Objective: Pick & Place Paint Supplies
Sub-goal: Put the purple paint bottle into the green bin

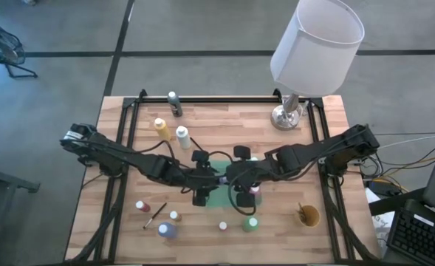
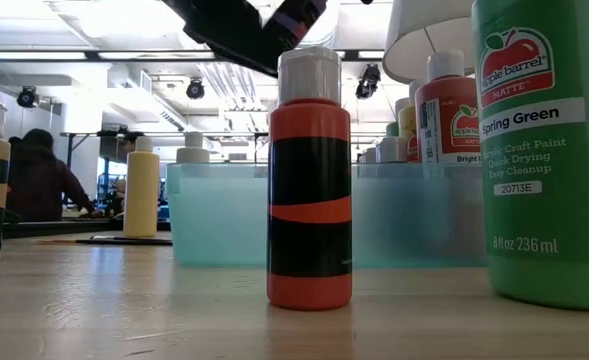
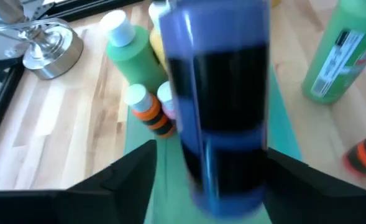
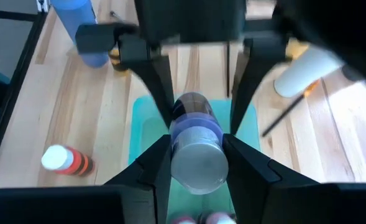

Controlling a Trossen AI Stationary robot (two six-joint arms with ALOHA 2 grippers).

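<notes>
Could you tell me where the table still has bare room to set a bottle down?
Free: the wood between the grey-capped bottle and the lamp base, and the front strip between the green bottle and the tan cup. Crowded: the green mat, under both grippers.

Glossy plastic blue bottle (image 3: 223, 106) over pale wood-plank table (image 1: 224, 122); polished metal lamp base (image 1: 286, 116).

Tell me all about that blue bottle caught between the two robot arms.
The blue paint bottle looks plastic, with a dark label band round its body and a pale cap on its end. It lies tipped over, held above the green tray in the middle of the table. The right gripper clamps its capped end, jaws closed on it. The left gripper straddles the body, jaws standing wide on either side, apparently clear of it.
</notes>
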